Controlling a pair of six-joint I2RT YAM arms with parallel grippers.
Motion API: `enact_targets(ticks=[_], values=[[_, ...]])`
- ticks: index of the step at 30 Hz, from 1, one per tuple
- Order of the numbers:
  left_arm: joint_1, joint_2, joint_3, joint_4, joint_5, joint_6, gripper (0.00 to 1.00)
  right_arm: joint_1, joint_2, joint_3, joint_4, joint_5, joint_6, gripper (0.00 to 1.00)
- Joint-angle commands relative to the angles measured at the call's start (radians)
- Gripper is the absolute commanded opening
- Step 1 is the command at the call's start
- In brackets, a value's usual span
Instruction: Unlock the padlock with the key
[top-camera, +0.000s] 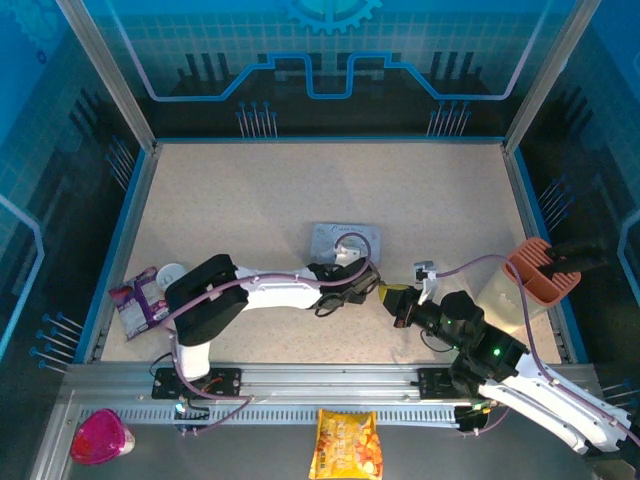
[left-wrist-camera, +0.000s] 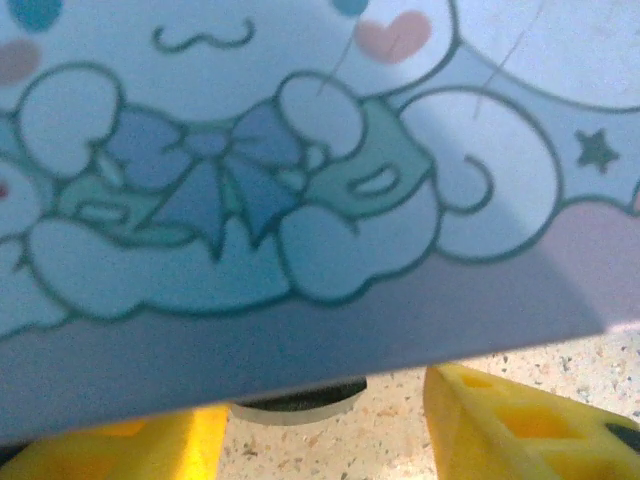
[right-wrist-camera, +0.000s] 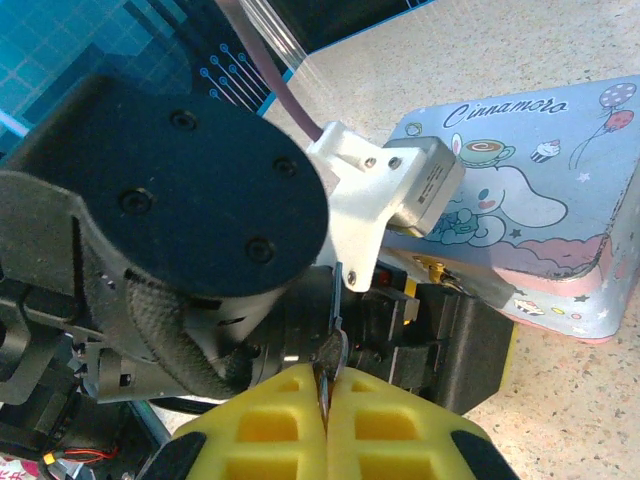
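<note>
Padlock is hard to pick out: a dark rounded thing (left-wrist-camera: 300, 398) tucked under the near edge of the blue cartoon tin (top-camera: 345, 242), seen from the left wrist, may be it, but I cannot say for sure. Far left on the table (top-camera: 250, 190) lies a purple snack packet (top-camera: 140, 300), well apart from the work. The left gripper (top-camera: 350, 288) reaches to the tin's near edge. Its yellow fingers (left-wrist-camera: 520, 425) stand apart on either side of that dark thing, with bare table between them. Their tips are hidden under the tin, but they do not grasp anything yet. Just right of it, the right gripper (top-camera: 403, 302) is clenched, its yellow pads pressed together on the key (right-wrist-camera: 330, 352), a thin dark sliver poking out towards the left gripper's black body. Far right stands an orange basket (top-camera: 545, 270). By my reading the key is in hand and brought close, but it is not yet in the lock. Lining it up, pushing it in, turning it and freeing the shackle are all left.
</note>
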Motion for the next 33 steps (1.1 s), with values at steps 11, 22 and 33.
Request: enact_targets(ticks=[11,22,33], values=[[0.022,0.051,0.060,-0.094,-0.046,-0.013,0.44,0.019,-0.039,-0.018,-0.008,0.026,0.014,0.00],[0.024,0.025,0.041,-0.061,-0.027,0.008,0.30,0.020,-0.074,-0.028,-0.056,0.062,0.031,0.00],[0.107,-0.110,0.002,-0.037,0.234,-0.057,0.20,0.022,-0.043,-0.101,-0.010,0.034,0.033,0.00]])
